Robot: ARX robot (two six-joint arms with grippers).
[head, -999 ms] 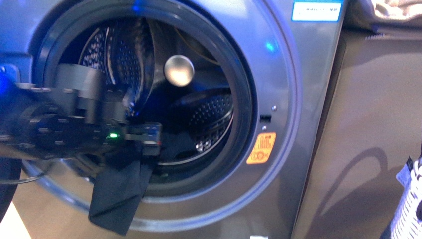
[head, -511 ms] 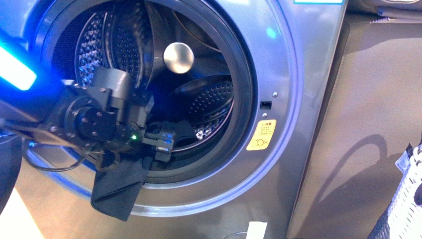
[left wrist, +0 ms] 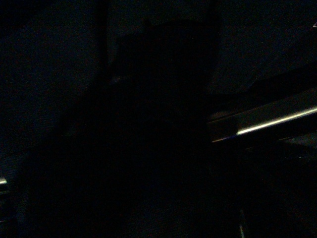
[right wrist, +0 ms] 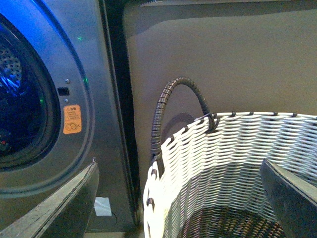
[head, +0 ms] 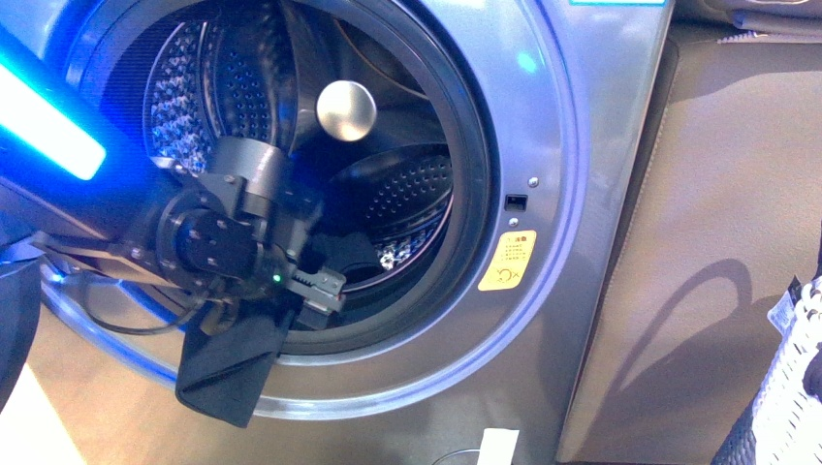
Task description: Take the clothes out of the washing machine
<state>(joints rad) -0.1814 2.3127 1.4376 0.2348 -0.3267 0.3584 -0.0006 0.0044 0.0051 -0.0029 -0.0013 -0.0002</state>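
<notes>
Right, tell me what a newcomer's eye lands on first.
The open washing machine fills the front view, with the left arm's glowing blue strip crossing its upper left. The dark clothes hang over the porthole's lower rim, below the left gripper. In the right wrist view, a white woven basket stands beside the machine.

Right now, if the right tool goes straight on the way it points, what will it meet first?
Most likely the white woven basket: the open right tool points into its mouth, with nothing in between. Whether the inner wall or the dark bottom comes first, I cannot tell; depth is unclear.
</notes>
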